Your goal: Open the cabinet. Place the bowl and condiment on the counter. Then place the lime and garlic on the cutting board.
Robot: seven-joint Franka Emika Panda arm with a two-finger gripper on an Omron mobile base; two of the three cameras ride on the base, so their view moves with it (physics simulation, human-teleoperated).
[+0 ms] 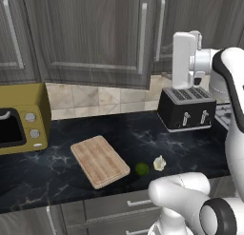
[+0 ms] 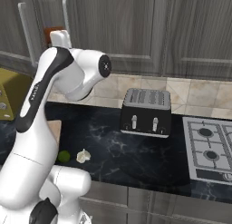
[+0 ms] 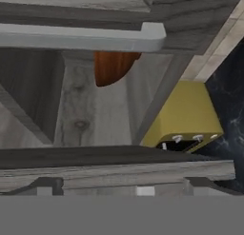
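The cabinet point(image 1: 90, 34) hangs over the counter point(image 1: 143, 139), one door slightly ajar. Through the gap shows the reddish-brown bowl point(image 3: 113, 65), also glimpsed as the bowl point(image 2: 54, 30) behind my hand point(image 2: 60, 38). My gripper point(image 3: 124, 187) is open and holds nothing. It is raised at the doors, with a silver handle point(image 3: 81, 39) above it and a door edge point(image 3: 119, 170) across its fingertips. The lime point(image 1: 142, 169) and garlic point(image 1: 159, 162) lie on the counter just right of the cutting board point(image 1: 100, 160). The condiment is hidden.
A black toaster point(image 1: 186, 108) stands at the back right, below my hand point(image 1: 183, 58). A yellow microwave point(image 1: 21, 117) sits at the left. A gas hob point(image 2: 208, 148) lies right of the toaster. Grey drawers point(image 1: 114, 205) run under the counter's front edge.
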